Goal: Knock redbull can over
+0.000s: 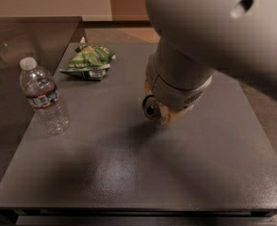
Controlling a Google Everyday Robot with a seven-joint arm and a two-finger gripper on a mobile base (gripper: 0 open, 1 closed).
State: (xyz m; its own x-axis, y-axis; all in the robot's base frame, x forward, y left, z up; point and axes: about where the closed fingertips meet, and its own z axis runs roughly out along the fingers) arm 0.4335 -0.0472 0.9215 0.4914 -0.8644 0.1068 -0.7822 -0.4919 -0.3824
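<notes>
My big grey arm fills the upper right and reaches down over the middle of the dark grey table (129, 173). The gripper (166, 115) sits at the arm's lower end, well above the tabletop, its tan parts showing under the wrist. A small round dark thing with a silvery rim (150, 110) shows at the gripper's left side. It looks like the top of the redbull can, but the arm hides the rest, so I cannot tell whether it stands upright or tilts.
A clear plastic water bottle (43, 98) with a white cap stands near the table's left edge. A green snack bag (88, 62) lies at the back left. A glossy darker surface (30, 36) adjoins the table at the far left.
</notes>
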